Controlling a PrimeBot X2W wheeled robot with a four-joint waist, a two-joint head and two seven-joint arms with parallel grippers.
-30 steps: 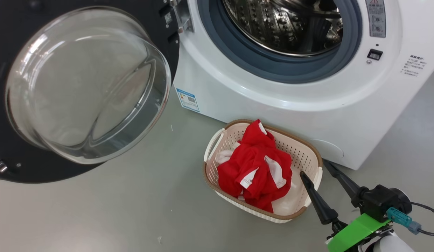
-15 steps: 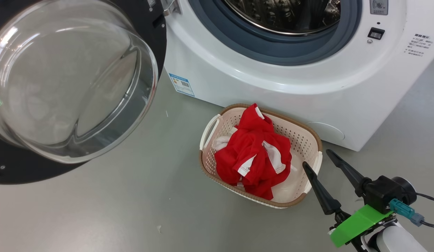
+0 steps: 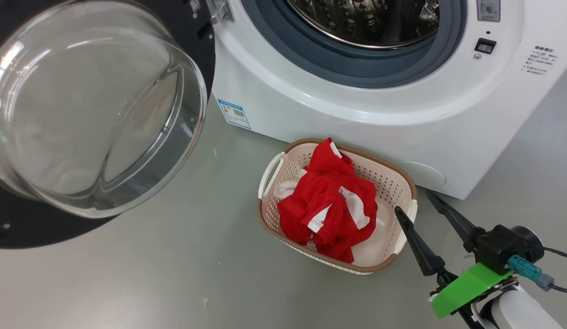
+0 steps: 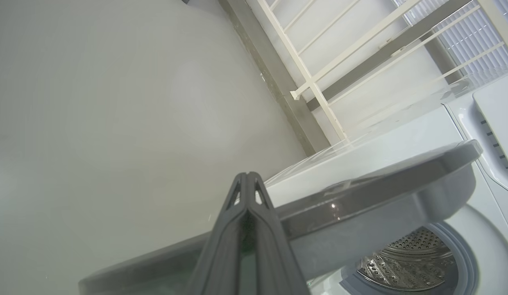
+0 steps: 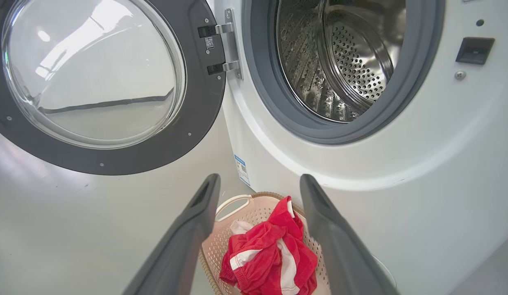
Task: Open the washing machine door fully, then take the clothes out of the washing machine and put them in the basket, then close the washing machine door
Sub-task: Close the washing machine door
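Note:
The washing machine door (image 3: pixel 96 109) stands swung open at the left, with its glass bowl facing me. The white washing machine (image 3: pixel 356 109) shows its steel drum (image 5: pixel 340 61) with no fabric visible inside. The red and white clothes (image 3: pixel 329 205) lie piled in the cream basket (image 3: pixel 404 183) on the floor in front of the machine. My right gripper (image 3: pixel 414 202) is open at the basket's right end, holding nothing. In its own wrist view the right gripper (image 5: pixel 259 182) frames the basket (image 5: pixel 221 246) and clothes (image 5: pixel 262 254). My left gripper (image 4: pixel 248 180) is shut and empty, pointing over the door's grey edge (image 4: pixel 360 196); contact cannot be told.
Grey floor (image 3: pixel 173 274) spreads to the left of and before the basket. A blue label (image 3: pixel 234 114) sits on the machine's lower front. In the left wrist view a white railing (image 4: pixel 315 86) runs along the wall behind the machine. A cable (image 3: pixel 560 288) trails from my right wrist.
The head camera has shifted, so the whole picture sits a little differently. My right gripper stays open beside the basket; the clothes have not moved, but the door has swung a little.

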